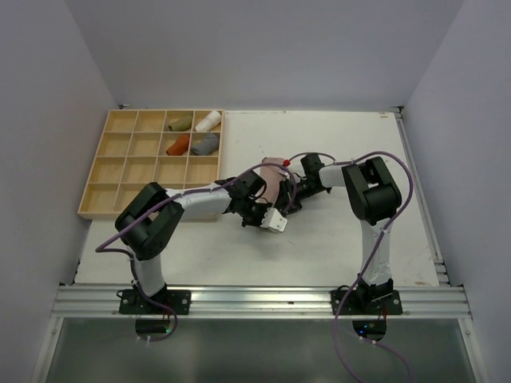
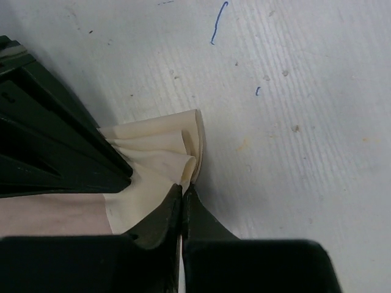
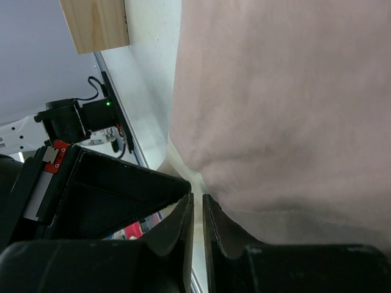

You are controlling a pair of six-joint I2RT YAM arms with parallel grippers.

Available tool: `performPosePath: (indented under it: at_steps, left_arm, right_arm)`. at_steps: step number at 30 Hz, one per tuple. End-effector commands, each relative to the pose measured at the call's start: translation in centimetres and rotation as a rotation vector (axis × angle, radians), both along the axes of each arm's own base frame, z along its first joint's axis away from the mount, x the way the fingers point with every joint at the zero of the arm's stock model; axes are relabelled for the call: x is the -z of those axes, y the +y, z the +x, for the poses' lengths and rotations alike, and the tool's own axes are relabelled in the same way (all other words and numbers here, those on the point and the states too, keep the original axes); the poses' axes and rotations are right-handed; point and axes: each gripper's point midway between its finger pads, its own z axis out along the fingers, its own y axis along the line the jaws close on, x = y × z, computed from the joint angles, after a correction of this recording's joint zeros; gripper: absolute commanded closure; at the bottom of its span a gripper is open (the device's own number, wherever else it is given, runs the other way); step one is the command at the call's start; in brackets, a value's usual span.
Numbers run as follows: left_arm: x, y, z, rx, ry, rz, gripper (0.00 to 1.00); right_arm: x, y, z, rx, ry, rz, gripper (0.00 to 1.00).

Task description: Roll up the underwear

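Left pincer [image 2: 184,189] pinching beige underwear [image 2: 156,149] | white table [image 2: 293,159] (blue scribbles [image 2: 219,23]) | grey walls [image 1: 263,48]

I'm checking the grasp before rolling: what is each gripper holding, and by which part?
Left gripper: jaws shut on the pale underwear, pinching its bunched cream edge. Right gripper: nearly closed at the same garment's edge; grip cannot be told.

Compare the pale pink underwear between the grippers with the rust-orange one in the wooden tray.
The pale pink underwear lies on the table; the rust-orange underwear is a roll in a wooden tray compartment. The pale pink underwear is pinched at its edge by the left gripper and right gripper; the rust-orange one sits untouched. Colours differ, pale pink against rust. Both are small soft cloth pieces.
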Motion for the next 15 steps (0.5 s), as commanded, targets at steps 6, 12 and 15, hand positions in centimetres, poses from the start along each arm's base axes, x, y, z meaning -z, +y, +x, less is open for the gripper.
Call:
performPosePath:
  at_steps: [6,12,15]
  left_arm:
    - [-3.6,-0.2,-7.0,0.014,0.263,0.005,1.0]
    - [-5.2,-1.5,-6.8,-0.079,0.352,0.006,1.0]
    - [-6.2,-2.0,-5.6,-0.1,0.337,0.002,1.0]
  right_arm:
    - [-6.8,0.1,2.9,-0.032,-0.231,-0.012,0.81]
    - [-2.8,-0.6,1.0,-0.099,-0.177,-0.096,0.83]
    - [-0.4,-1.0,-0.3,-0.143,-0.166,-0.139,0.83]
